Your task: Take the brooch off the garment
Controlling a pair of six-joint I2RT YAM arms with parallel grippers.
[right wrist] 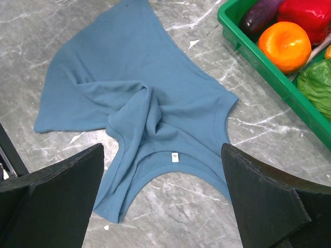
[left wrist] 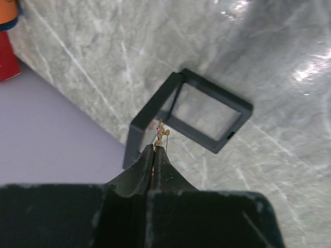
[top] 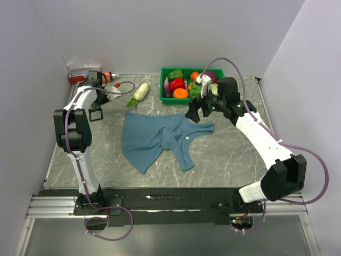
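Note:
The teal-blue garment lies crumpled on the marble table; the right wrist view shows it with its small white neck label. My left gripper is at the far left of the table, shut on the tiny golden brooch, and holds it over a small open black box. In the top view the left gripper is well apart from the garment. My right gripper is open and empty above the garment's neck edge; it also shows in the top view.
A green bin of toy vegetables stands at the back, with an orange near its rim. A white vegetable lies left of it. A red box and an orange item sit at the back left corner. Walls close in on both sides.

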